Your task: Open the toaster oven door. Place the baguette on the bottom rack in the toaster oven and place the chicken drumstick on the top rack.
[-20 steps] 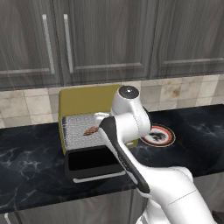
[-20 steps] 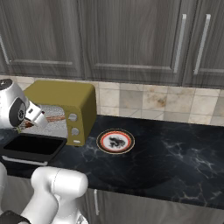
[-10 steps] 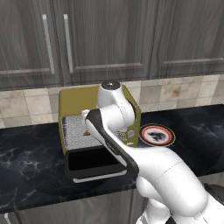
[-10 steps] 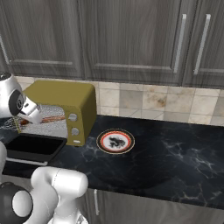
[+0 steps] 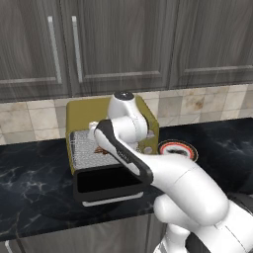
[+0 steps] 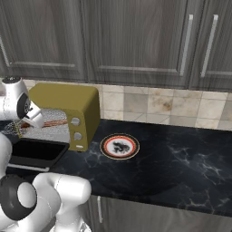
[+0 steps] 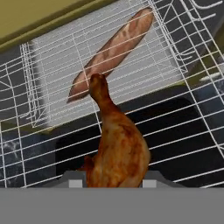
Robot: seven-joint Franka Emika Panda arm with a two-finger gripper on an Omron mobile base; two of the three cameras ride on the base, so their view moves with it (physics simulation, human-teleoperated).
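End effector (image 7: 113,183): clamped on drumstick (image 7: 117,148), bone end pointing away.
Top rack (image 7: 183,113): directly under drumstick.
Baguette (image 7: 114,51): bottom rack beneath, lying diagonally.

Arm reaching forward to the left, gripper closed on the chicken drumstick

The white arm rises from the base, bends at a dark elbow joint and stretches forward, so the round wrist joint sits high and the hand points down and away from the base. In the hand view the gripper (image 7: 113,183) has its two fingertips (image 7: 75,183) at the bottom, standing on both sides of the chicken drumstick (image 7: 117,148) and pressing its thick end between them; the thin bone end points away from the hand.
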